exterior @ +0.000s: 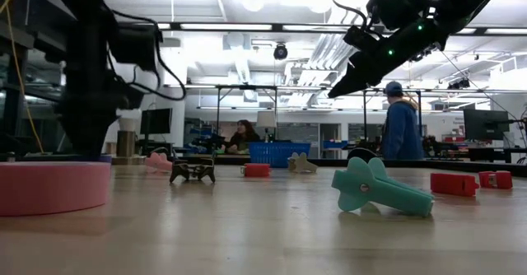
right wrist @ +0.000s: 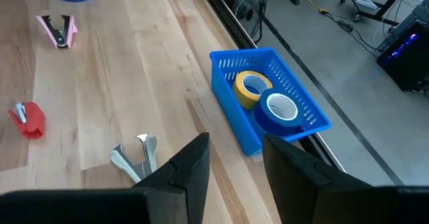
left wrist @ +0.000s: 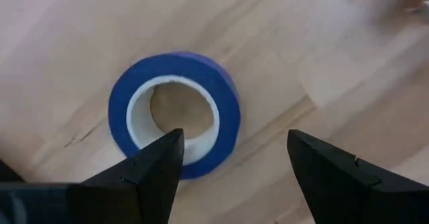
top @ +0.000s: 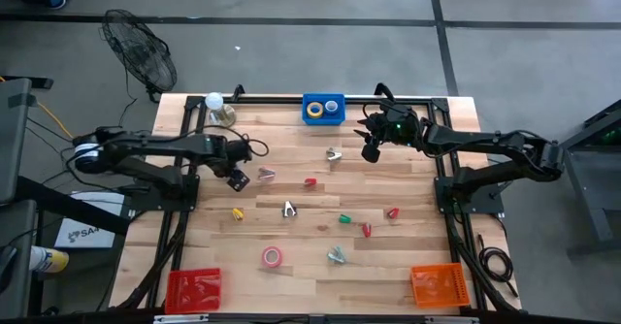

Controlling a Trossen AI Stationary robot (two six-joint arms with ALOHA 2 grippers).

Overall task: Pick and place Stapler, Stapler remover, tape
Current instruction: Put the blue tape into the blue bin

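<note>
The left hand [left wrist: 231, 167] is hovering low over the left half of the wooden surface [top: 291, 266], its two dark fingers [left wrist: 151, 170] standing wide apart and gripping nothing; directly beneath it a blue tape roll [left wrist: 175, 113] is lying flat on the wood, one finger overlapping the roll's rim in the wrist view, though whether it is touching cannot be told. The right hand [top: 372, 147] is hanging above the back of the surface, just beside the blue basket [right wrist: 305, 110], with its fingers [right wrist: 191, 167] partly open and nothing between them. That basket is sitting at the far edge and is holding a yellow tape roll [right wrist: 251, 86] and a second blue tape roll [right wrist: 278, 110] lying side by side and touching. A pinkish-red tape roll [top: 273, 257] is lying flat near the front of the surface, well apart from both hands, between the red basket [top: 192, 290] at the front left corner and the orange basket [top: 441, 285] at the front right. Small staplers and staple removers in pink, red, yellow, green and silver are lying scattered across the middle, among them a pink remover [right wrist: 59, 31], a red stapler [right wrist: 28, 119] and a silver remover [right wrist: 137, 155]. Two people are showing in the room beyond the surface.
</note>
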